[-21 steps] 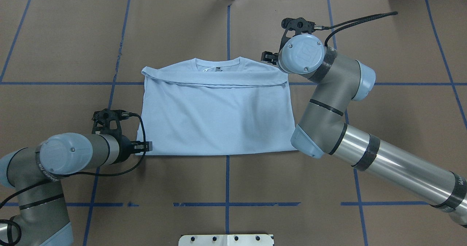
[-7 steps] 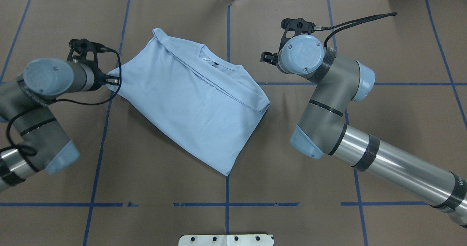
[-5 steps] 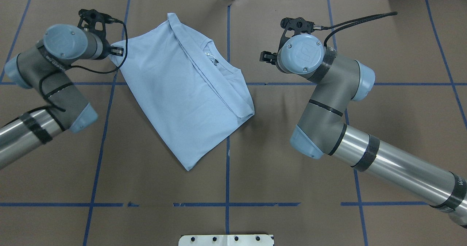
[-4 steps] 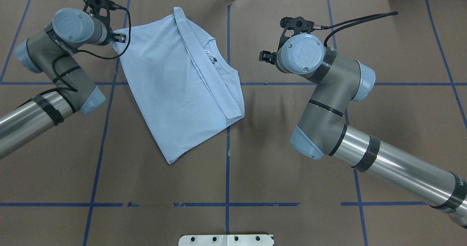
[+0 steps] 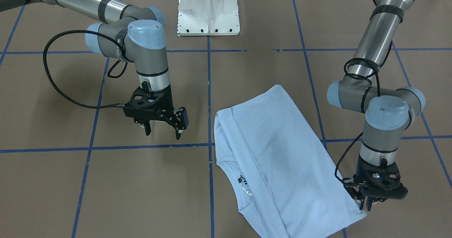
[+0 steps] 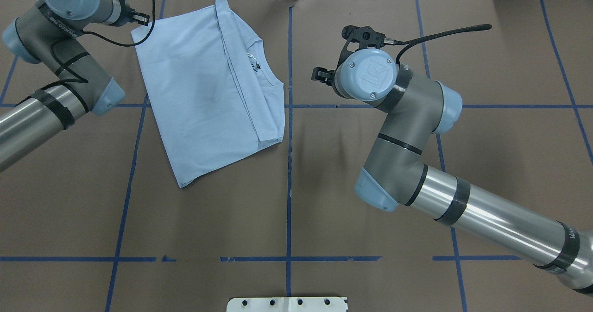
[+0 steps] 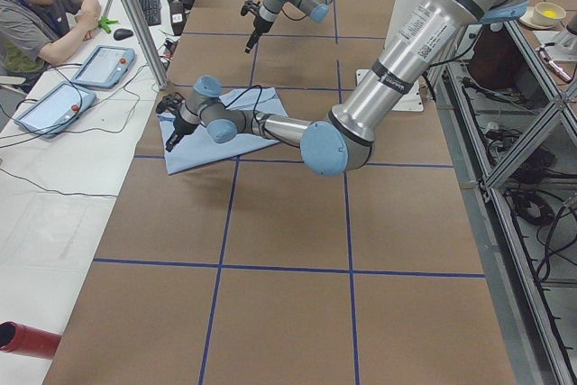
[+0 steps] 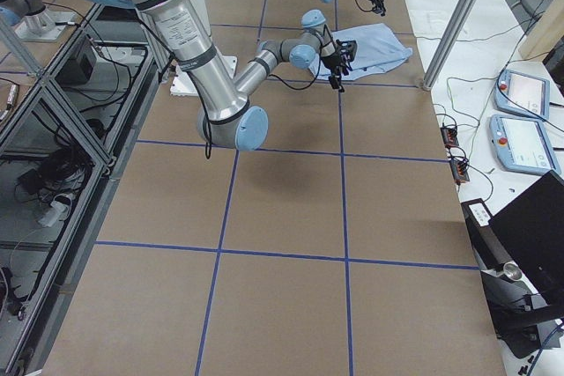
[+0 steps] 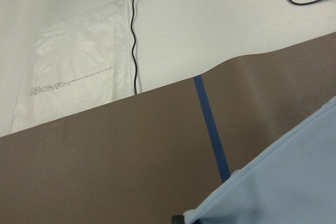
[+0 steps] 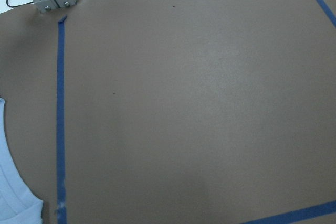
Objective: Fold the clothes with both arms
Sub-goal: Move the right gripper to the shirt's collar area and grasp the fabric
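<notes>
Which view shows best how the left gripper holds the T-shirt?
Exterior front-facing: the left gripper plainly pinches the T-shirt corner. Overhead shows it near the frame edge; its wrist view shows mostly table; side views, too small.

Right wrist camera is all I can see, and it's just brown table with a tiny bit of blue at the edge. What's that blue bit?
Observer: It's a light blue T-shirt, folded and lying flat on the table.
Operator: Is my gripper holding it?
Observer: No. The right gripper is open and empty, beside the T-shirt and apart from it.
Operator: So who's got it?
Observer: The left gripper is shut on one corner of the T-shirt, near the table's far edge from the robot.
</notes>
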`<state>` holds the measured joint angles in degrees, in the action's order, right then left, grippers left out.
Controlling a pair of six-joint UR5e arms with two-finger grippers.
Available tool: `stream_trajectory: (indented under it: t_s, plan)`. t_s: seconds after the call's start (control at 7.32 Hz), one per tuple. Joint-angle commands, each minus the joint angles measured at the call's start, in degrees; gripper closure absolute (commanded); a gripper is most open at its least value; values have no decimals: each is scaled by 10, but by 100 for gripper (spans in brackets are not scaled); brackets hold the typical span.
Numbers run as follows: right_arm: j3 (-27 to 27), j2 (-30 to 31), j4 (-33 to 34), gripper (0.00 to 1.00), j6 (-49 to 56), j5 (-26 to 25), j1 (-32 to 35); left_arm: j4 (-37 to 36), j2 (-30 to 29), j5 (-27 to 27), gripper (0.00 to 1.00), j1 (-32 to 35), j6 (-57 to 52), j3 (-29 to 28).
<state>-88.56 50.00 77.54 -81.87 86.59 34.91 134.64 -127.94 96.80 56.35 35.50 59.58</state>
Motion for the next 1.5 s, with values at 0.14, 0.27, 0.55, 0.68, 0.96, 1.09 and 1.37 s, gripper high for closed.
stream_trajectory:
  t_s: [0.14, 0.27, 0.55, 0.68, 0.96, 1.09, 1.37]
  plan:
    - [172, -148, -29, 8, -90, -14, -27, 20, 57, 66, 0, 3, 5, 86]
    - [248, -179, -72, 9, -93, -31, -34, 20, 63, 66, 0, 2, 5, 95]
    - [295, -205, -73, 15, -92, -32, -45, 21, 65, 66, 0, -4, 37, 98]
    - [313, -209, -73, 15, -87, -41, -51, 21, 65, 66, 0, -4, 37, 99]
    - [334, -218, -72, 23, -76, -52, -59, 20, 65, 66, 0, -4, 37, 98]
    - [338, -218, -72, 28, -67, -53, -61, 20, 65, 66, 0, -4, 37, 97]
    - [341, -218, -72, 34, -67, -55, -65, 20, 66, 66, 0, -4, 37, 96]
